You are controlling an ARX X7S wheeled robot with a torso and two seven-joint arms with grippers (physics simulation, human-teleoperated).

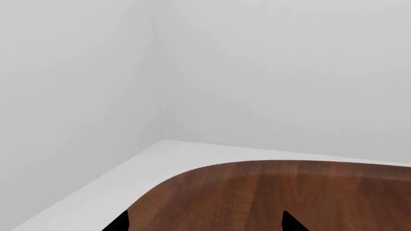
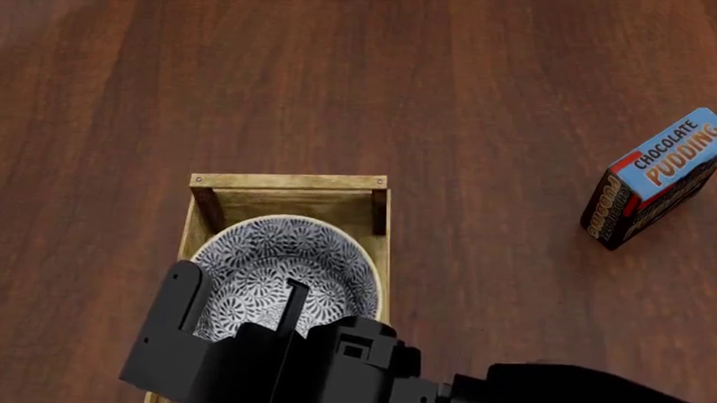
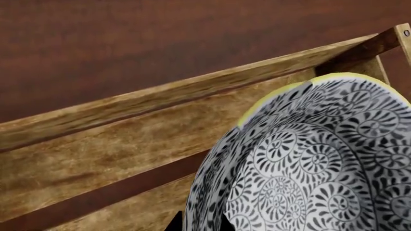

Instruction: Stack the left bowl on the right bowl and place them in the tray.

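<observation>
The bowls [image 2: 285, 269] are held nested a little above the tray [image 2: 288, 181] floor near the surface's [image 2: 471, 101] near edge, so this looks like the last step, the placing. The right tool [image 2: 241, 306] straddles the near rim with its jaws apart around it and holds it. The left tool [image 1: 205, 224] hangs apart over a bare rounded corner; next comes a further lowering of the bowls into the tray.
</observation>
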